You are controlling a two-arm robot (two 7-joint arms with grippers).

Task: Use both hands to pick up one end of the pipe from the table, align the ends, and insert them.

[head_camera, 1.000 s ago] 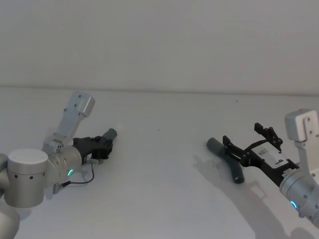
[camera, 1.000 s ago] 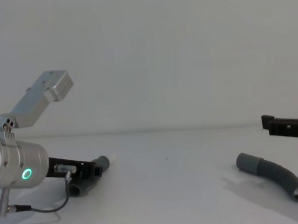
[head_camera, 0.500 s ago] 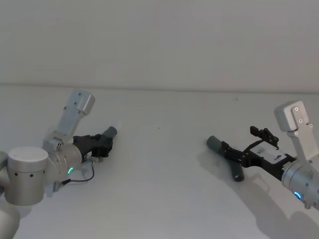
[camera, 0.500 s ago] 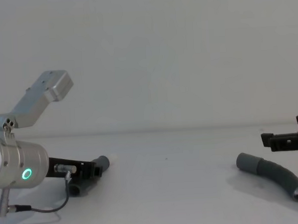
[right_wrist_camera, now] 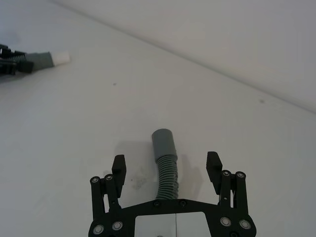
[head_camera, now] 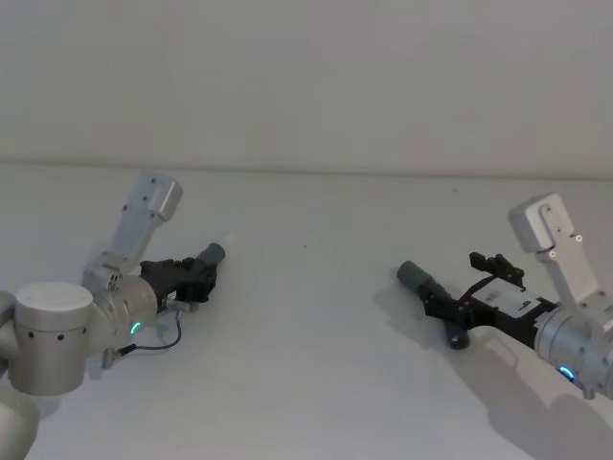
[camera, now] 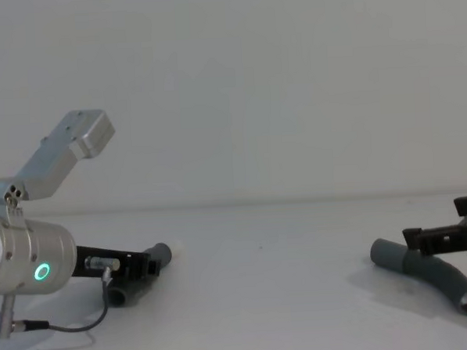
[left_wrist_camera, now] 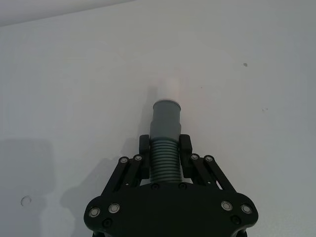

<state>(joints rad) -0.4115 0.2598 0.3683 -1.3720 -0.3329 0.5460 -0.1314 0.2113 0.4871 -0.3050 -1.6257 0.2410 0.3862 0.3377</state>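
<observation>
Right pincer (right_wrist_camera: pixel 166 162) is wide open and empty, low over the bench (head_camera: pixel 316 374). Its fingers straddle the right hose piece (right_wrist_camera: pixel 168 178) without touching it. That piece lies flat on the bench, long axis running straight ahead between the fingers. Its grey cuff (right_wrist_camera: pixel 162 141) points away from the wrist, toward the robot's left. Judgement: closing across the ribbed section just behind the cuff should catch it. Left pincer (left_wrist_camera: pixel 164 148) is clamped on the ribs of the left hose piece (left_wrist_camera: pixel 165 165), white tip (left_wrist_camera: pixel 170 89) projecting forward. Each arm is nearest its own piece; the pieces sit well apart.
</observation>
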